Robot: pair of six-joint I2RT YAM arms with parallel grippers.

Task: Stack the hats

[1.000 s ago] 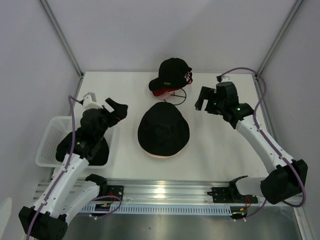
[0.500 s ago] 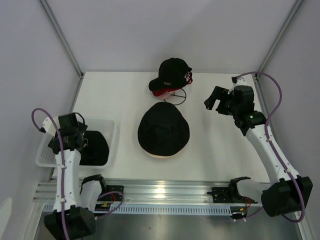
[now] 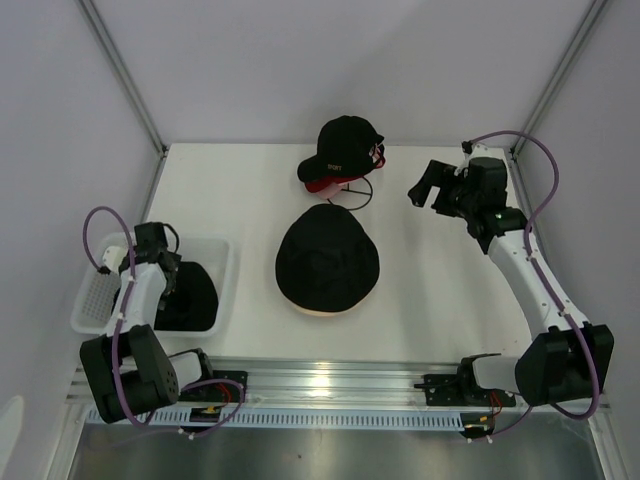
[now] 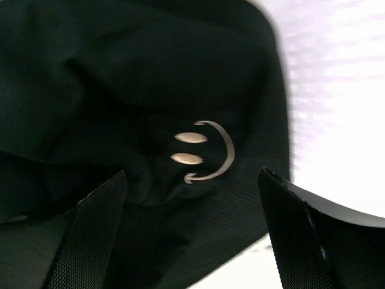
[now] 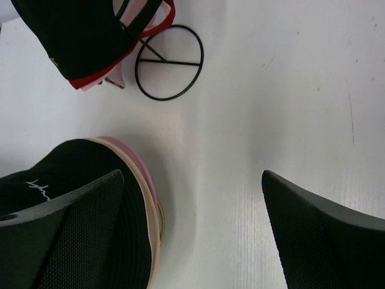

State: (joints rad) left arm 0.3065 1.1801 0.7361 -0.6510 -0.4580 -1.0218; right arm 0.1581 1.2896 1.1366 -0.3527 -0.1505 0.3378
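Both grippers stand spread wide with nothing held: the left gripper (image 4: 192,177) hangs over the basket and the right gripper (image 5: 192,174) hangs over bare tabletop.

The table (image 3: 230,190) is a smooth, matte white slab with a few faint scuffs. At its left edge sits a white plastic basket (image 3: 95,300), rectangular, with perforated mesh walls. Inside it lies a black hat of soft, creased fabric (image 3: 190,295), slumped rather than holding its shape.

In the middle of the table the hats sit stacked in one rounded mound. The black bucket hat (image 3: 328,260) is on top, its woven cloth dull and finely ribbed, with a thin white script stitched near the brim. Under it the brim of the pink hat (image 5: 144,171) shows as a curved band, and the beige hat (image 5: 154,256) shows as a pale edge below.

Behind the stack rests a black baseball cap (image 3: 340,145) with a red under-visor, tilted on a thin black wire hoop (image 5: 174,62), which is a round ring with a crossbar.

The smallest detail is a pale embroidered smiley face (image 4: 191,138) on the hat in the basket.

The left gripper's black, textured fingers (image 4: 90,241) frame that smiley from either side, with the fabric between them ungripped; whether they touch the cloth cannot be told. The right gripper's fingers (image 5: 72,241) are just as far apart, one above the stack's edge, the other above the empty table.
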